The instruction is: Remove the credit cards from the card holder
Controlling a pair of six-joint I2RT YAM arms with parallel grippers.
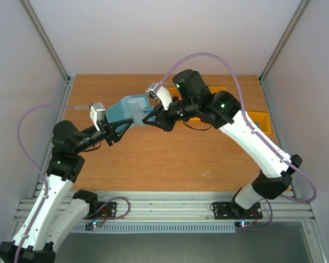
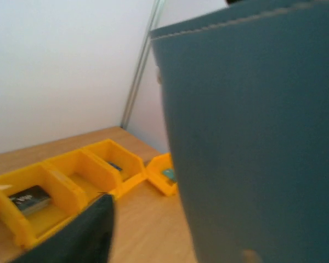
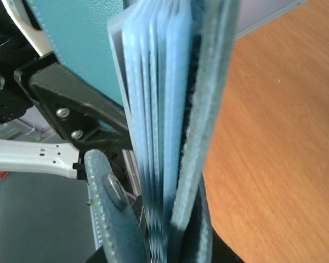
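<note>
My right hand clamps the teal card holder above the counter; my left hand is not gripping it yet.

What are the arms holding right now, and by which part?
The right gripper holds the card holder aloft by its right end. The left gripper is at its left end; it is not gripping yet.

Wooden table carries a row of joined yellow bins. In the left wrist view, a dark printed item lies in the row's leftmost compartment. A separate yellow bin sits just beside the row's right end and contains a small teal item.
</note>
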